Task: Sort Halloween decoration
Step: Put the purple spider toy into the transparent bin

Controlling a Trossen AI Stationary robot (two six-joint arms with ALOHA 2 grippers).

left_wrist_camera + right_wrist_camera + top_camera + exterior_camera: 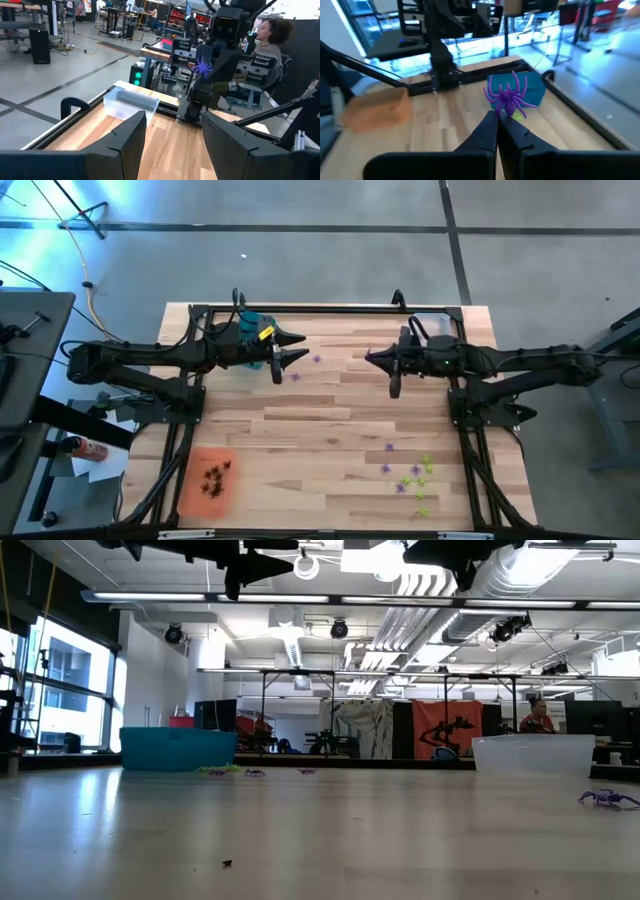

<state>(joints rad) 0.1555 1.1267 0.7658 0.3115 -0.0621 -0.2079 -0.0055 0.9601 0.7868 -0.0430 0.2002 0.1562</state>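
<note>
A purple spider decoration (508, 99) sits at the tips of my right gripper (496, 118), which is shut on it high above the table's middle (368, 358). The left wrist view shows the same spider (203, 66) on that gripper. My left gripper (300, 348) stands open, level and high, facing the right one, with nothing between its fingers (127, 137). More purple and green decorations (410, 472) lie on the table near the front right. Two purple ones (315, 360) lie below the left gripper. Dark ones (215, 477) lie in the orange tray (195, 498). My right gripper pinches the purple spider by its lower edge (501, 112), only at the fingertips; whether that is a leg or the body, I cannot tell. The fingers lie about level and point toward the table's left. The spider is lifted clear and stands up above the fingertips.
A teal tray (258, 320) stands at the far left under my left arm, and a clear tray (432, 325) at the far right. In the low view a purple decoration (608, 798) lies on the table at the right. A person (270, 40) sits beyond the table.
</note>
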